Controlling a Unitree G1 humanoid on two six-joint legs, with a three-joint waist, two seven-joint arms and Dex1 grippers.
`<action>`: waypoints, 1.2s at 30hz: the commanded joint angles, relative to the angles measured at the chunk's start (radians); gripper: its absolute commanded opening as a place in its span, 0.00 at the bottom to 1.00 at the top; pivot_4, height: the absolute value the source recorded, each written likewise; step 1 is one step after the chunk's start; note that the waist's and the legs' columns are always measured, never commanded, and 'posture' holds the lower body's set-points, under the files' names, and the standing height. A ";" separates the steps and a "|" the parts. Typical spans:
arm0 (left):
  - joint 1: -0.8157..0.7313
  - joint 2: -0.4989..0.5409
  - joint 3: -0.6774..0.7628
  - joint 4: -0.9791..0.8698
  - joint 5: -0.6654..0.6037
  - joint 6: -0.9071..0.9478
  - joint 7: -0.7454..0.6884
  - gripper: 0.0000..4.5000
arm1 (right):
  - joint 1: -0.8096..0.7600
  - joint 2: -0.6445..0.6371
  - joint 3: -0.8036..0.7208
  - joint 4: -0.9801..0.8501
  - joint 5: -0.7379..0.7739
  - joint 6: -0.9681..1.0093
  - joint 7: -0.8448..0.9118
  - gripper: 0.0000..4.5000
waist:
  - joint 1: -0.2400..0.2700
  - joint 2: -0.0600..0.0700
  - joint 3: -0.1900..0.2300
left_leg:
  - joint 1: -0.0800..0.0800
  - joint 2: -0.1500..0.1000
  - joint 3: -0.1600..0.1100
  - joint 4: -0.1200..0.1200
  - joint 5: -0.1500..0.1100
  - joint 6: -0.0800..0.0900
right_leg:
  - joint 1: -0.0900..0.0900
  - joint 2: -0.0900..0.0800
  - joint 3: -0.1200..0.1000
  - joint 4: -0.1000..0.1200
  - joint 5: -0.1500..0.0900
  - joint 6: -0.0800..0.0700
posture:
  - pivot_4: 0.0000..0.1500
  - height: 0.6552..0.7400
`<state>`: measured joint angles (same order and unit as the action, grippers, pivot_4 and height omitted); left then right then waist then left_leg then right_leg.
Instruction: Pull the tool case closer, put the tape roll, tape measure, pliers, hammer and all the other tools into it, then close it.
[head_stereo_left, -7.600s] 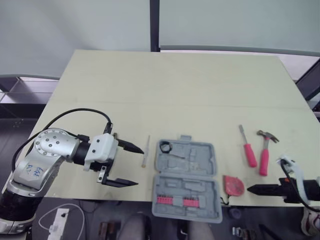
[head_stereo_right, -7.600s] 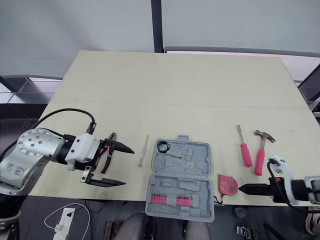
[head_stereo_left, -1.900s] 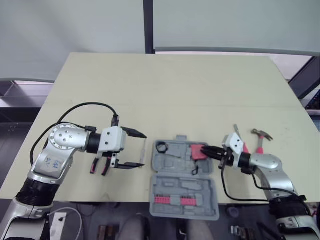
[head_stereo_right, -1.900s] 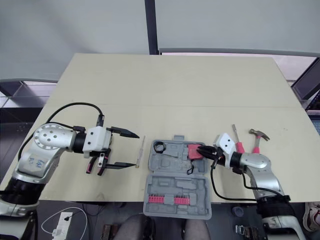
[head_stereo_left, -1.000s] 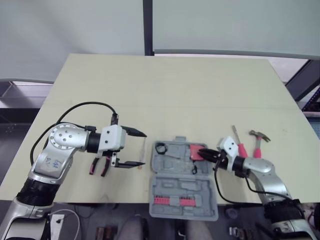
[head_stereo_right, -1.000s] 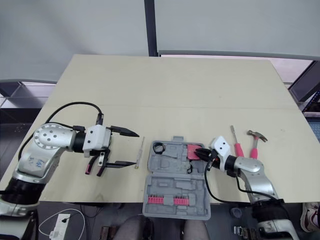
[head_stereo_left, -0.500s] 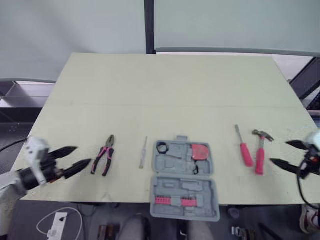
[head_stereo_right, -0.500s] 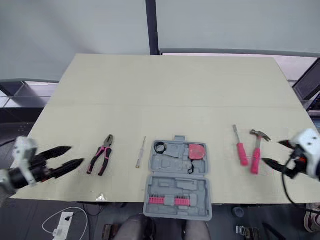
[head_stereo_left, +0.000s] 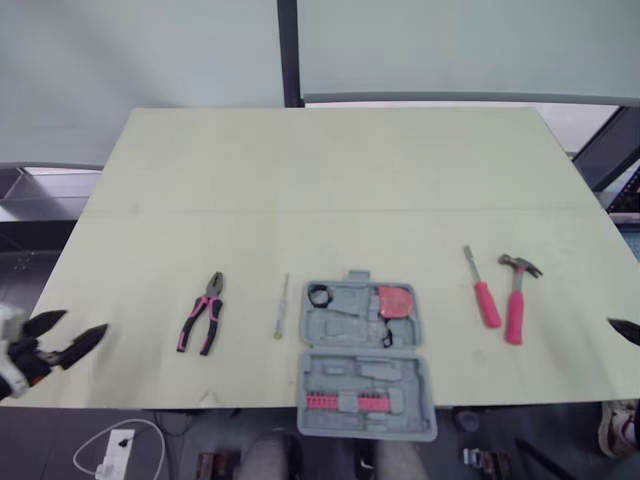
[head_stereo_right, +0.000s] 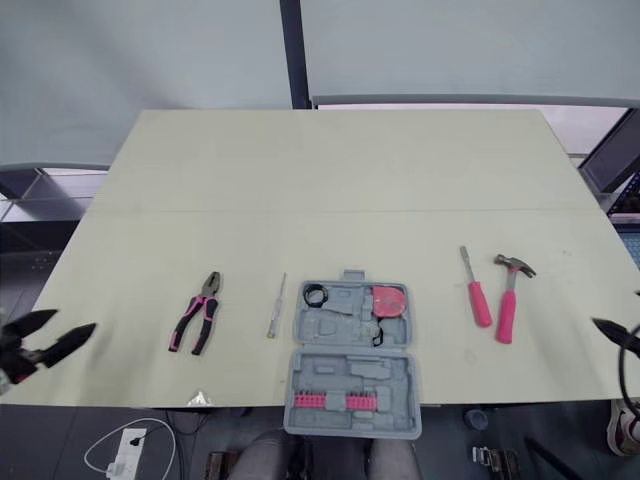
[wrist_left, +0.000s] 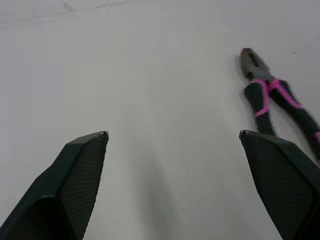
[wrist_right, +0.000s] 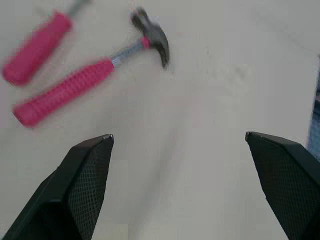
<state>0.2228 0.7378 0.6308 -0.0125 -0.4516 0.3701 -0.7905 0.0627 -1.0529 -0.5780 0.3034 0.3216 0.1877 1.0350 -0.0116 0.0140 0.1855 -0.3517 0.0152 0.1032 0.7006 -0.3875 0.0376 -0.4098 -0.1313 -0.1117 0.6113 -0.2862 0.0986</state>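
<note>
Both arms now withdrawn to the sides of the pale wooden table (head_stereo_left: 330, 180); left gripper (wrist_left: 172, 135) and right gripper (wrist_right: 179, 136) gape wide, empty. Open grey plastic tool case (head_stereo_left: 352, 330) sits front-centre holding the red tape measure (head_stereo_left: 397, 300); pink-handled pliers (head_stereo_left: 203, 318) and pink-handled hammer (head_stereo_left: 516, 300) lie unobstructed outside.

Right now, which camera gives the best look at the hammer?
The right wrist view: the hammer lies whole and close, steel head and pink handle. Both eye views show it whole too, but far off, beside the screwdriver.
</note>
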 joint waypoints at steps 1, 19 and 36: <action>-0.002 -0.046 -0.107 -0.255 0.053 0.119 0.176 1.00 | -0.030 0.033 0.025 -0.282 0.142 0.167 -0.015 0.99 | 0.000 0.000 0.000 | 0.000 0.000 0.000 0.000 0.001 0.001 | 0.000 0.000 0.000 0.001 0.000 0.000 | 1.00 1.00; -0.180 -0.268 -0.379 -0.366 0.121 0.449 0.532 1.00 | -0.322 0.167 0.436 -0.860 0.442 0.516 -0.102 0.99 | 0.035 -0.006 -0.001 | -0.002 -0.003 0.000 0.000 0.005 0.003 | -0.001 0.001 -0.001 0.001 0.001 0.001 | 1.00 1.00; -0.283 -0.332 -0.488 -0.182 0.221 0.330 0.542 0.80 | -0.313 0.190 0.479 -0.875 0.402 0.496 -0.118 1.00 | 0.038 -0.007 -0.002 | -0.002 -0.003 0.001 0.001 0.006 0.005 | 0.000 0.001 -0.003 0.004 0.001 0.002 | 1.00 1.00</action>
<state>-0.0658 0.4141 0.1748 -0.1985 -0.2396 0.7044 -0.2409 -0.2525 -0.8639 -0.0826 -0.5319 0.7237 0.6973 0.9250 0.0265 0.0068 0.1840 -0.3535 0.0118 0.1039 0.7013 -0.3813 0.0422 -0.4100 -0.1305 -0.1143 0.6152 -0.2850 0.1008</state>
